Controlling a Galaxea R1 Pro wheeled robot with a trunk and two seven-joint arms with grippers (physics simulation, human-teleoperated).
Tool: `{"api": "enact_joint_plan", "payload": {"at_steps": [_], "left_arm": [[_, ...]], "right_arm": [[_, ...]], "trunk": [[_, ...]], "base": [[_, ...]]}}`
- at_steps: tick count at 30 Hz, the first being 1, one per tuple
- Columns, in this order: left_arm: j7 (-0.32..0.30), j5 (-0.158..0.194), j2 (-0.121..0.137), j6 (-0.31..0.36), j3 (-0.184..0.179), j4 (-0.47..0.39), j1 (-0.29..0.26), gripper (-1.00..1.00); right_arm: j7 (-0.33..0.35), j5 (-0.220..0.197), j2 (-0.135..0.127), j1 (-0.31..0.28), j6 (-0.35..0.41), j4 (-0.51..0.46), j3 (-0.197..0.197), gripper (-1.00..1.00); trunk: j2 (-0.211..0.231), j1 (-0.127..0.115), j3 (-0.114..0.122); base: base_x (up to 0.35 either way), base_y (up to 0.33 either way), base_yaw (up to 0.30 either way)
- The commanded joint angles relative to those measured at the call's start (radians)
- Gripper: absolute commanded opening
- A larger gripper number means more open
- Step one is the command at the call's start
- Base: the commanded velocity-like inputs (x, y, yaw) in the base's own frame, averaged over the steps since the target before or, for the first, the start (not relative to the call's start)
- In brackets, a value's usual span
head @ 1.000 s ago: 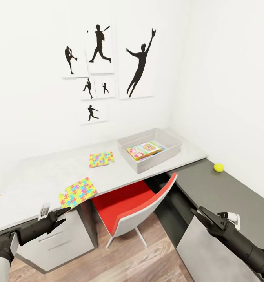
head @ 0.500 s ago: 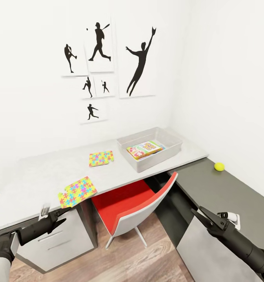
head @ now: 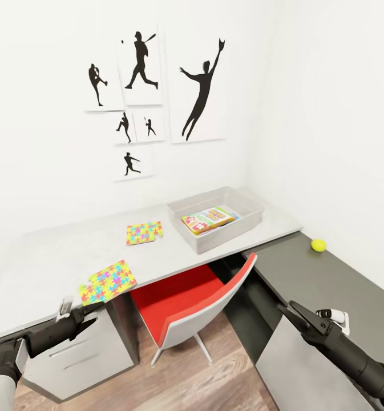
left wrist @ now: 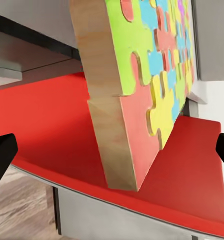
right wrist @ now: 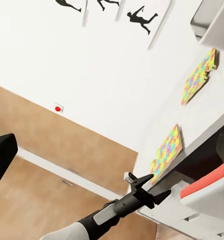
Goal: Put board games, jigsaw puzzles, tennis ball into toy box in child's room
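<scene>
- The left gripper (head: 88,315) is seen low at the left, spread open with nothing held. The near jigsaw puzzle (head: 107,282) lies just ahead of it, at the front edge of the bench (head: 49,257), hanging a little over that edge.
- In the left wrist view the puzzle's edge (left wrist: 136,100) is lined up between the open fingers (not touched yet, it seems). This arm is judged the nearer one.
- The second jigsaw puzzle (head: 144,232) lies farther back, near the toy box (head: 241,224).
- A board game (head: 207,220) is already inside that box.
- The tennis ball (head: 318,245) rests on the dark shelf unit (head: 311,279).
- The right gripper (head: 291,314) is open and empty, well apart from the ball.
</scene>
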Motion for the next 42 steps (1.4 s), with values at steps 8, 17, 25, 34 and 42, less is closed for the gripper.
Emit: {"api": "enact_joint_plan", "payload": {"at_steps": [8, 17, 25, 34, 42], "left_arm": [[-0.008, -0.011, -0.002, 0.007, 0.006, -0.001, -0.002, 1.0], [-0.008, -0.01, -0.001, 0.007, 0.006, -0.001, -0.002, 1.0], [-0.009, -0.01, -0.002, 0.007, 0.006, -0.001, -0.002, 1.0], [-0.01, -0.01, -0.002, 0.006, 0.006, -0.001, -0.002, 1.0], [-0.011, -0.01, -0.002, 0.006, 0.006, -0.001, -0.002, 1.0]], "right_arm": [[0.002, -0.001, 0.0, -0.001, 0.004, 0.0, -0.001, 1.0], [0.002, -0.001, 0.0, -0.001, 0.004, 0.0, -0.001, 1.0], [0.002, -0.001, 0.0, -0.001, 0.004, 0.0, -0.001, 1.0], [0.002, -0.001, 0.0, -0.001, 0.004, 0.0, -0.001, 1.0], [0.002, -0.001, 0.0, -0.001, 0.004, 0.0, -0.001, 1.0]], "trunk": [[-0.001, 0.0, -0.001], [-0.001, 0.0, -0.001], [-0.001, 0.0, -0.001], [-0.001, 0.0, -0.001], [-0.001, 0.0, -0.001]], "base": [[0.081, -0.067, 0.0], [0.007, -0.035, 0.0], [0.0, -0.073, 0.0], [0.013, 0.016, 0.0], [0.002, 0.003, 0.0]]}}
